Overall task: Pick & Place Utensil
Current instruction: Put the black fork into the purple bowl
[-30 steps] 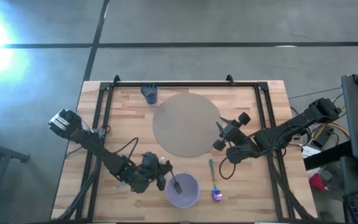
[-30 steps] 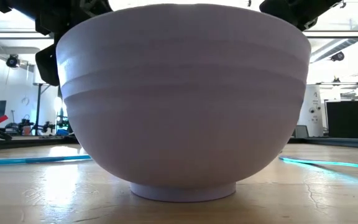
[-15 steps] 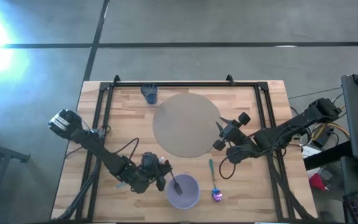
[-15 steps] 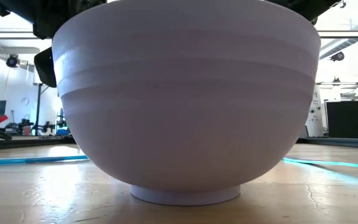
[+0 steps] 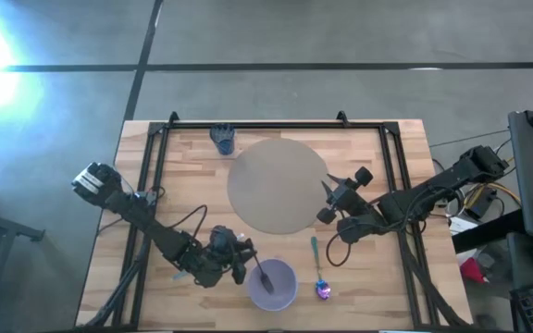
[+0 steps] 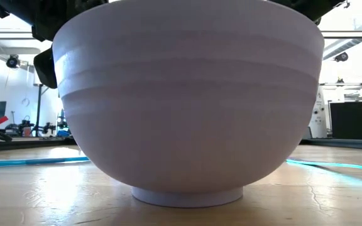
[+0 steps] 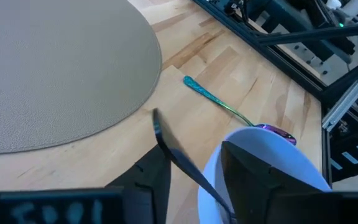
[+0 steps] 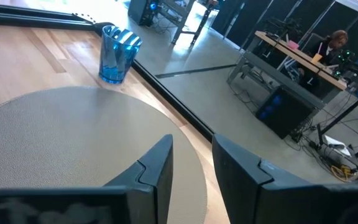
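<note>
Utensil now lower into bowl

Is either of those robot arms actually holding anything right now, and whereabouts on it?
No: the left gripper has just let go of a dark utensil near its handle end, its head inside the lavender bowl. The right gripper holds nothing.

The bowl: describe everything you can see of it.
The bowl is pale lavender, smooth and plastic-looking, round, with faint ridges around its wall and a small foot ring. It stands upright on the wooden table at the near edge, beside the left gripper. A dark utensil just released by that gripper leans over its rim into it. A spoon lies just right of it, apart.
</note>
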